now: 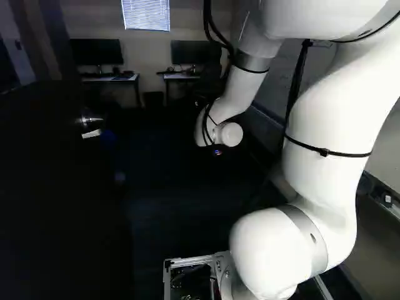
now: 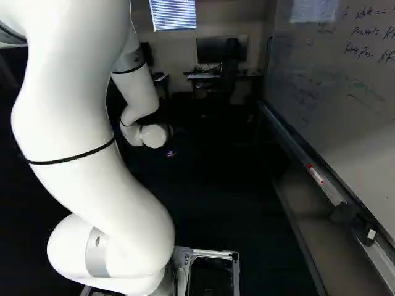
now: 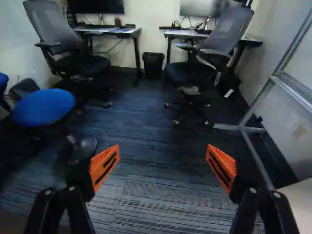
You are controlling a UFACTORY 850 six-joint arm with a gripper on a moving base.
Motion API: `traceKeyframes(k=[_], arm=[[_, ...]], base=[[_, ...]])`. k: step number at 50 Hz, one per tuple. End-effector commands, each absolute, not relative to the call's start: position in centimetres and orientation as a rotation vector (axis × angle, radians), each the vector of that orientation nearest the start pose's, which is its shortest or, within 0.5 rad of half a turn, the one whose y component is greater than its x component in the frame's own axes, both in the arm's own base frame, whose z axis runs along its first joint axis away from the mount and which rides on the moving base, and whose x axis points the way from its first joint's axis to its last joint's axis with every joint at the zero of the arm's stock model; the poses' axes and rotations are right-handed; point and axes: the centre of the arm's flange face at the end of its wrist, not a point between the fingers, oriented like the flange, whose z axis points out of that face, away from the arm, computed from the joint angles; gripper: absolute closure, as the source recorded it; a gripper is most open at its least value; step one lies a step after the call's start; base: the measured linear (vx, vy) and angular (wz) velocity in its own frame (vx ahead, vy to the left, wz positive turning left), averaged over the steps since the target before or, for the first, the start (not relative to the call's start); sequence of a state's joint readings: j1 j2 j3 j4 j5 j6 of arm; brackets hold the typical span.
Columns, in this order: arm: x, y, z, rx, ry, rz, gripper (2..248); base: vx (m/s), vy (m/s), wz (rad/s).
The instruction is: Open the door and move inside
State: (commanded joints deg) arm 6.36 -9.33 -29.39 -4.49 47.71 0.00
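End effector [image 3: 163, 163] nearest in wrist view: fingers wide apart, gripping nothing. Dark door [image 1: 50, 194] at the left of the left base view, apparently already open; handle [image 1: 91, 120] not held. Whiteboard [image 2: 339, 92] at the right of the right base view. Judged step: entry. Next: drive forward slowly, avoiding scrapes on either side.

Room count
2 desks [image 3: 114, 32], 2 monitors [image 3: 97, 7], 2 office chairs [image 3: 53, 29], 1 bin [image 3: 153, 63], 1 whole blue stool [image 3: 44, 106], 1 window [image 1: 145, 14], 1 whiteboard [image 2: 345, 98] (right base view, right).
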Motion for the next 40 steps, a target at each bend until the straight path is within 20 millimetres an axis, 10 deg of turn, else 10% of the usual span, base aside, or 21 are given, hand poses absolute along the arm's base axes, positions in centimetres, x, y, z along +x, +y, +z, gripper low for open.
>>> traceKeyframes(k=[40], arm=[[43.01,5.32,36.6,-2.531,-0.257,-1.702,3]], base=[[0.242,0.01,-0.011]])
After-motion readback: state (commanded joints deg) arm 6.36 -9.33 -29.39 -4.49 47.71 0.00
